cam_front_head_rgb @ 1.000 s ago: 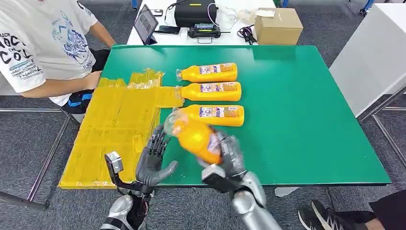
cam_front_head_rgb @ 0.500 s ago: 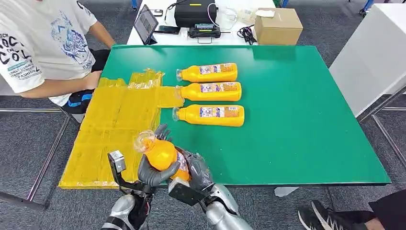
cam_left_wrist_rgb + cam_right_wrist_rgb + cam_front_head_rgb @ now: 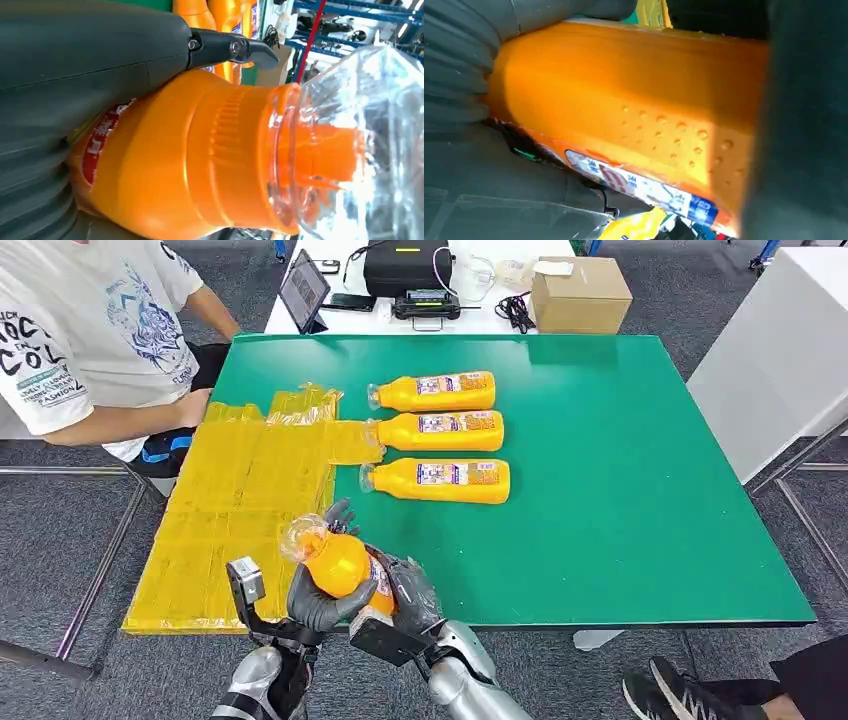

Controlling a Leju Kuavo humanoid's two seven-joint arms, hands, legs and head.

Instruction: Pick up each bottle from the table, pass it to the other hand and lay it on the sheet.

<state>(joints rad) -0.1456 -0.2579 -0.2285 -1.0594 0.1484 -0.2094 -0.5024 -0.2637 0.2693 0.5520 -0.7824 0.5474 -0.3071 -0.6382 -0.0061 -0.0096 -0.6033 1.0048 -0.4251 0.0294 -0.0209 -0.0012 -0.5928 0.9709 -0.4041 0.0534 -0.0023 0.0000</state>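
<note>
Both robot hands, left point(image 3: 318, 598) and right point(image 3: 412, 592), grip one bottle point(image 3: 335, 560) at the table's point(image 3: 620, 540) near edge, beside the sheet point(image 3: 230, 510).

The head view is evenly and brightly lit from above, with soft shadows cast. Glare is seen on the bottle's point(image 3: 200, 165) clear cap; the right wrist view is blurred.

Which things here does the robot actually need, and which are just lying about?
Needed:
held bottle, gripped by both the left robot hand and the right robot hand
three bottles lying on the table: far bottle, middle bottle, near bottle
yellow sheet

Lying about:
cardboard box
tablet
black case
</note>
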